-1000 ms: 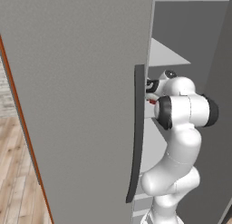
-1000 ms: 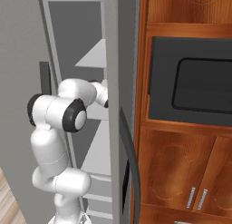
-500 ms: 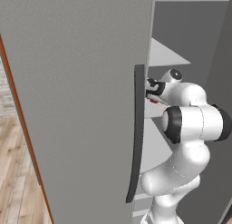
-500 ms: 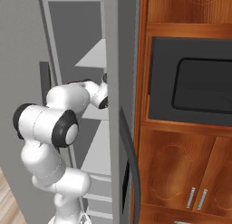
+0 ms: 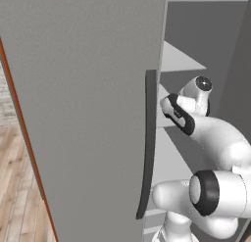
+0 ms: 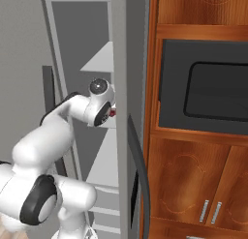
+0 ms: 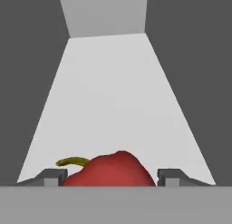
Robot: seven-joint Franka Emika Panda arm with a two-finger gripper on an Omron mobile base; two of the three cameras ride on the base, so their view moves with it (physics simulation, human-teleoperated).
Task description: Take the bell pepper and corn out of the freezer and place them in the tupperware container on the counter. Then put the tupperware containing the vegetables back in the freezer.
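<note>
First step, pepper pickup: the bell pepper is seen on the freezer shelf near its front edge, pinched between the gripper fingers, so lifting out is needed next.

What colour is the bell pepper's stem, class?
Yellow-green; the bell pepper itself is red. Best seen in the hand view.

bell pepper: red, yellow-green stem | freezer: grey door, pale shelves, dark handle
</note>
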